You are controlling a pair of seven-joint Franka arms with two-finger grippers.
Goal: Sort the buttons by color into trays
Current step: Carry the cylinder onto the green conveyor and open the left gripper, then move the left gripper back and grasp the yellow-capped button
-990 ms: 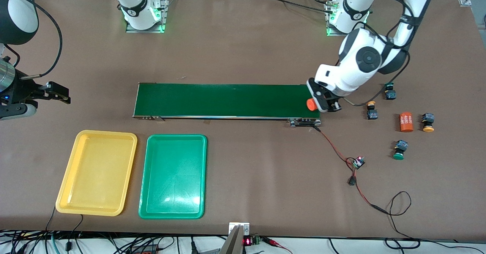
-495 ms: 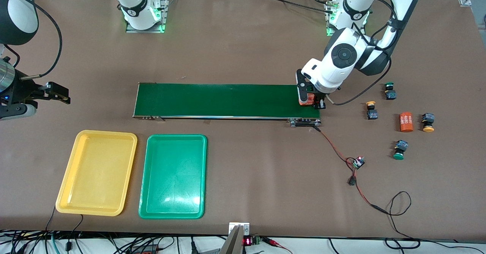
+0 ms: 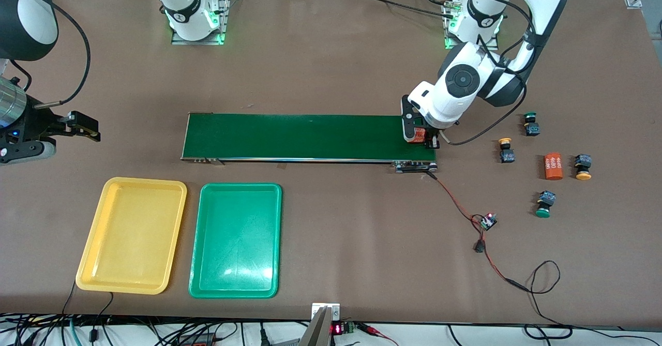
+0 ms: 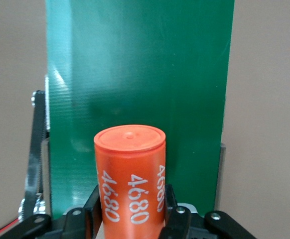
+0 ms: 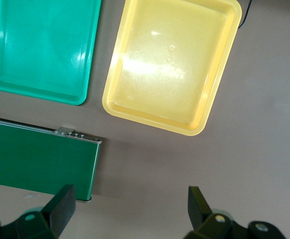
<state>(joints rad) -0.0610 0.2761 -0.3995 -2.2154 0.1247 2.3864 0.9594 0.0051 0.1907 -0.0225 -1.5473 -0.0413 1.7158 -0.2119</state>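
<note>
We find the left gripper point(image 4: 130, 219) closed on an orange cylinder point(image 4: 130, 174) printed "4680", its fingers point(image 4: 87, 211) clamping the lower body so the flat cap points along the conveyor belt point(image 3: 305, 136). The gripper hangs over the belt's end toward the left arm's side of the table. We judge that this grip low on the body keeps the cylinder steady for setting down on the belt.

The right gripper point(image 5: 130, 209) has its jaws spread wide and holds nothing. It waits over bare table off the belt's other end, with the yellow tray point(image 5: 172, 64) and green tray point(image 5: 38, 47) in its wrist view, presumably stationed to receive whatever the belt delivers.

None of the four buttons is in a tray. A green button point(image 3: 530, 122) and a yellow button point(image 3: 506, 149) lie nearest the belt's end. A second orange cylinder point(image 3: 553, 165) lies between them and another yellow button point(image 3: 583, 166). The second green button point(image 3: 544, 204) lies nearer the front camera. Both trays sit empty, side by side, nearer the front camera than the belt.
</note>
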